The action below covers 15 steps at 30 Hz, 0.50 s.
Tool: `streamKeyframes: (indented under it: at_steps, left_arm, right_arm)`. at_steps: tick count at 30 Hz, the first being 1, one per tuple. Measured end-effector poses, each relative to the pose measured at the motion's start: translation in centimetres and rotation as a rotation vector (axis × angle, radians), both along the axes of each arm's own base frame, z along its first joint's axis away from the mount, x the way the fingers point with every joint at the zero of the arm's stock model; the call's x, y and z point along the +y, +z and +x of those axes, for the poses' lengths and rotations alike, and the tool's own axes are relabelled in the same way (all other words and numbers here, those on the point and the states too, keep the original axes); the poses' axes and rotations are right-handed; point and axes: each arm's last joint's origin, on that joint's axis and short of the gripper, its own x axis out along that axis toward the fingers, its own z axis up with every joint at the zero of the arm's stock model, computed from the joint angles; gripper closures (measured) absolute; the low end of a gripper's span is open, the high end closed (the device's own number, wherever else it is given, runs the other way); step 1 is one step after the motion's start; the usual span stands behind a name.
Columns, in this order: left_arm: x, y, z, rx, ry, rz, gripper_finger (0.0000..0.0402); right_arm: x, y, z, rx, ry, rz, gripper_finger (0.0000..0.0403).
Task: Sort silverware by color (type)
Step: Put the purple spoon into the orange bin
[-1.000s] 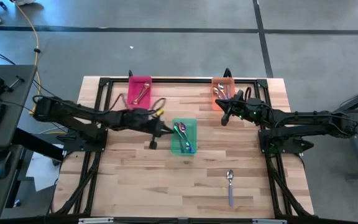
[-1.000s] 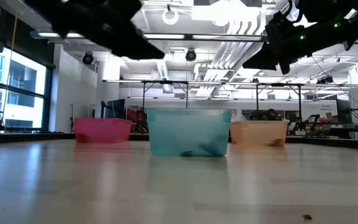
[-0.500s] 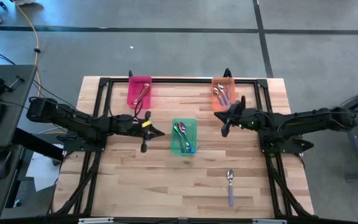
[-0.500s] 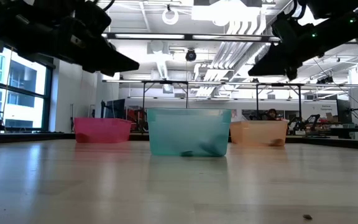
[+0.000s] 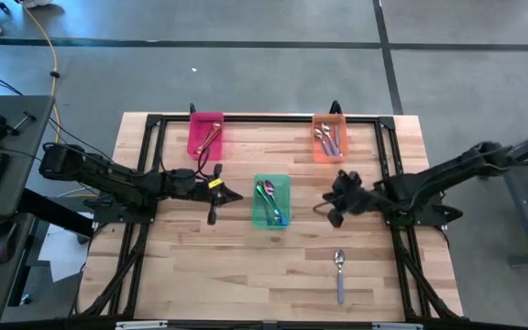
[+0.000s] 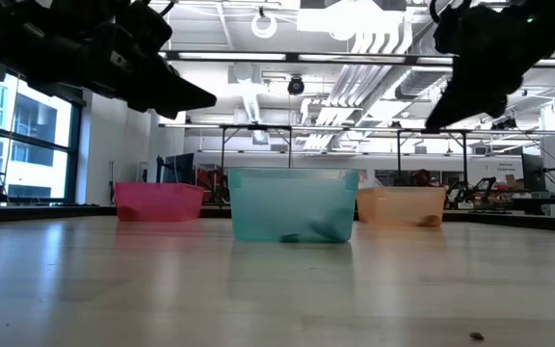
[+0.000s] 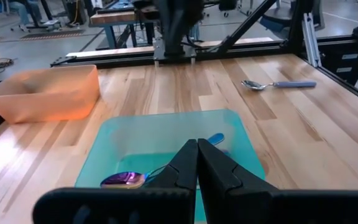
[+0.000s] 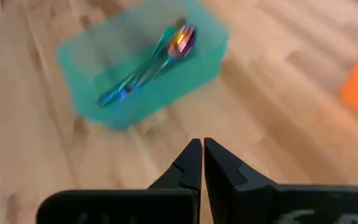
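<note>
The right pincer (image 5: pixel 335 213) hangs closed and empty above the surface (image 5: pixel 181 266), between the green bin (image 5: pixel 270 202) and the 1 spoon (image 5: pixel 339 274) left loose, likely its target. The left pincer (image 5: pixel 216 203), closed and empty too, waits beside the green bin. The pink bin (image 5: pixel 206 134) and orange bin (image 5: pixel 329 137) hold sorted spoons.
</note>
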Motion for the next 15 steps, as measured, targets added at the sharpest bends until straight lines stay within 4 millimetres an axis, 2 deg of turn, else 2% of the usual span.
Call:
streamKeyframes:
  at_steps: [8, 12, 15]
  left_arm:
    - [-0.5, 0.0, 0.0, 0.004, -0.022, 0.0, 0.0401]
    - [-0.6, -0.1, 0.0, 0.007, -0.028, 0.001, 0.0401]
    - [-0.6, -0.1, 0.0, 0.009, -0.028, -0.002, 0.0401]
  right_arm:
    - [4.6, 0.3, 1.1, 0.191, 0.008, 0.091, 0.0401]
    - [6.9, 0.9, 1.7, 0.271, -0.056, 0.125, 0.0399]
    - [8.6, 0.6, 2.1, 0.349, -0.103, 0.192, 0.0385]
